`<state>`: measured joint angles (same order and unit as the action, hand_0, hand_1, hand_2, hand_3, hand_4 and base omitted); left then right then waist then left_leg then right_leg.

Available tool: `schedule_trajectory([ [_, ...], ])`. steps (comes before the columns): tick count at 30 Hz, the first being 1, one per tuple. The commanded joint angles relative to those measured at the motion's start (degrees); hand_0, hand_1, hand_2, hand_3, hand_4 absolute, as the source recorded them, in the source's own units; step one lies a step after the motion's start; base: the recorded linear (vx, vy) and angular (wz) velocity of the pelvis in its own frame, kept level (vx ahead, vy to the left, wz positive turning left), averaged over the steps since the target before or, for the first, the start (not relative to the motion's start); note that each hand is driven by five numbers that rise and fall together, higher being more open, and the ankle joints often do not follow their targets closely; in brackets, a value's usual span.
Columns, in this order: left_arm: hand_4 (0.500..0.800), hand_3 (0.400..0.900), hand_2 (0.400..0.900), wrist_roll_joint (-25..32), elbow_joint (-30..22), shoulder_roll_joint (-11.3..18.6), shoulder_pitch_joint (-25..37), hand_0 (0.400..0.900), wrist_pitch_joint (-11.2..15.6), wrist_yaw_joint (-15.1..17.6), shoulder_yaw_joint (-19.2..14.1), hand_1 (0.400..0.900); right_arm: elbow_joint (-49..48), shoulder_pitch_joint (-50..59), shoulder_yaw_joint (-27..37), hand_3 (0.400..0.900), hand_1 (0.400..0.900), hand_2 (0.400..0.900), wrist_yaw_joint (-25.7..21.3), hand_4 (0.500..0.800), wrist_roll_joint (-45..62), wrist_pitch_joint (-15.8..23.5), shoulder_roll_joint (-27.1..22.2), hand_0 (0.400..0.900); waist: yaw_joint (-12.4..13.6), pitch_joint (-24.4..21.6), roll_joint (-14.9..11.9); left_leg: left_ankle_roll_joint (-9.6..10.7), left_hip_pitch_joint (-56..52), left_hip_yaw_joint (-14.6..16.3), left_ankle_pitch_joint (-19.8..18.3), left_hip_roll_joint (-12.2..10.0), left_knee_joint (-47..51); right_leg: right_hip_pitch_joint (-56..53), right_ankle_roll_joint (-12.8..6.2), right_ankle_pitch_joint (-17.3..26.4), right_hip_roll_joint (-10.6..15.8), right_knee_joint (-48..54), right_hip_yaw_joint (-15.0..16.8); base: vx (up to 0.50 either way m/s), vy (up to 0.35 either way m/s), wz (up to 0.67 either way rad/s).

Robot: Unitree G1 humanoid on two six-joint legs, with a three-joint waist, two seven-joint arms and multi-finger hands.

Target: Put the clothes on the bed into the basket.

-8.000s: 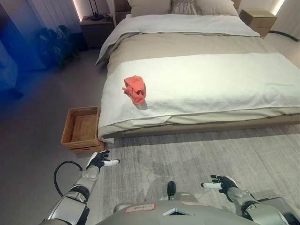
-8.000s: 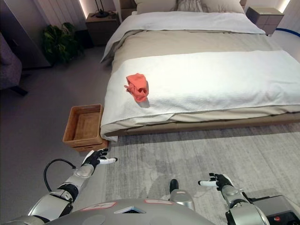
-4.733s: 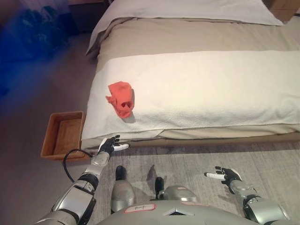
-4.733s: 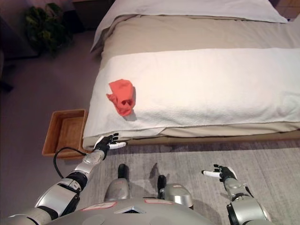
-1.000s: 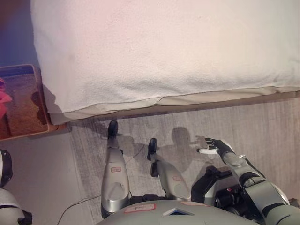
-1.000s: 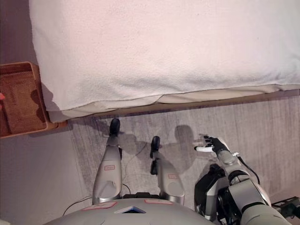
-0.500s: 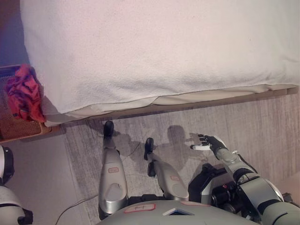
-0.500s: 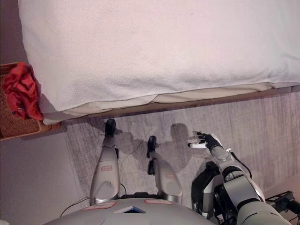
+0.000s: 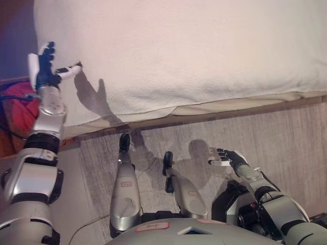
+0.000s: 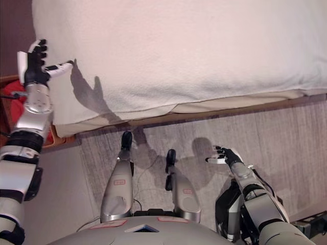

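Note:
The red cloth (image 9: 18,104) lies in the wicker basket (image 10: 5,81) on the floor at the bed's left corner; it is partly hidden behind my left arm. My left hand (image 9: 46,65) is open and empty, raised over the white bedcover's (image 9: 194,51) left corner, above the basket. My right hand (image 9: 228,157) is open and empty, low over the rug at the lower right. No clothes show on the visible part of the bed.
The bed's front edge runs across the view with a beige valance (image 9: 230,104) below it. A grey rug (image 9: 286,138) covers the floor in front of the bed. Bare floor (image 10: 56,189) lies to the left, below the basket.
The red cloth has dropped from the basket's rim beside the bed corner into the basket. My left hand has come into view, open, over the bed corner. The right hand has barely moved.

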<state>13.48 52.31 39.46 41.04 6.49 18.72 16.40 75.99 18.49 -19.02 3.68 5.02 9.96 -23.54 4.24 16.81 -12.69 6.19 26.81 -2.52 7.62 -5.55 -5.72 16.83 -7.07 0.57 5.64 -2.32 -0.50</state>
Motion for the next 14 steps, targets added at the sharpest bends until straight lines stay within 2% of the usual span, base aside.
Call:
schedule_trajectory([
  [1,0.8,0.9,0.9,1.4,-2.4,-1.0,2.8,0.9,4.9,0.7,0.5,0.9,0.8,-3.6,1.1,0.9,0.9,0.9,-2.8,0.8,1.1,-0.9,-4.6,0.9,-1.5,-3.5,0.6,0.6,5.8,-3.8,0.4,-2.5,-3.6,-3.0,-3.93,3.1,4.4,-0.3,-0.1,0.0,0.006,-0.07],
  [2,0.8,0.9,0.9,1.4,-2.4,-1.1,2.8,0.9,4.9,0.7,0.6,0.9,0.8,-3.6,1.1,0.9,0.9,0.9,-2.8,0.8,1.0,-0.9,-4.6,0.9,-1.5,-3.5,0.6,0.6,5.7,-3.8,0.4,-2.5,-3.6,-3.0,-3.93,3.1,4.4,-0.3,-0.1,0.01,0.01,-0.05],
  [3,0.8,0.9,0.9,1.7,-3.3,-3.5,3.1,0.9,5.0,-0.3,2.1,0.9,1.0,-3.6,1.2,0.9,0.9,0.9,-3.0,0.8,0.7,-1.1,-4.6,0.9,-1.9,-3.7,0.8,0.5,5.3,-3.6,0.4,-2.6,-3.5,-3.0,-3.85,3.1,4.5,-0.3,0.0,0.01,0.008,-0.03],
  [4,0.8,0.9,0.9,1.7,-3.3,-3.5,3.1,0.9,5.0,-0.2,2.1,0.9,1.0,-3.6,1.2,0.9,0.9,0.9,-3.0,0.8,0.7,-1.1,-4.6,0.9,-1.9,-3.7,0.8,0.5,5.3,-3.6,0.4,-2.6,-3.5,-3.1,-3.85,3.1,4.5,-0.3,0.0,0.01,0.016,-0.04],
  [6,0.8,0.9,0.9,1.3,-5.1,-6.2,2.8,0.9,5.2,-1.8,4.5,0.9,1.5,-3.5,1.4,0.9,0.9,0.9,-3.3,0.8,0.1,-1.3,-4.6,0.9,-2.3,-4.3,1.5,0.4,4.4,-3.2,0.2,-2.6,-3.3,-3.3,-3.77,2.8,4.6,-0.5,0.3,0.01,0.023,-0.04],
  [7,0.8,0.9,0.9,1.3,-5.1,-6.2,2.8,0.9,5.2,-1.8,4.5,0.9,1.4,-3.6,1.4,0.9,0.9,0.9,-3.3,0.8,0.1,-1.4,-4.6,0.9,-2.3,-4.2,1.5,0.4,4.4,-3.2,0.2,-2.6,-3.3,-3.3,-3.77,2.8,4.6,-0.5,0.3,0.03,0.029,-0.07],
  [11,0.8,0.9,0.9,-1.3,-2.3,-8.7,4.0,0.9,4.1,-3.2,7.2,0.9,2.3,-3.5,1.5,0.9,0.9,0.9,-3.5,0.8,-1.2,-1.9,-4.5,0.9,-3.0,-5.2,2.1,0.3,2.5,-2.5,-0.1,-2.7,-2.8,-3.8,-3.72,2.6,4.7,-0.8,1.1,0.04,0.021,-0.09],
  [14,0.8,0.9,0.9,-1.1,-0.5,-9.4,4.6,0.9,3.8,-3.4,7.3,0.9,2.8,-3.0,1.2,0.9,0.9,0.9,-3.6,0.8,-1.8,-2.2,-4.4,0.9,-3.2,-5.3,2.3,0.3,1.7,-2.1,-0.1,-2.7,-2.4,-3.9,-3.68,2.7,4.7,-0.8,1.2,0.01,0.01,-0.09],
])
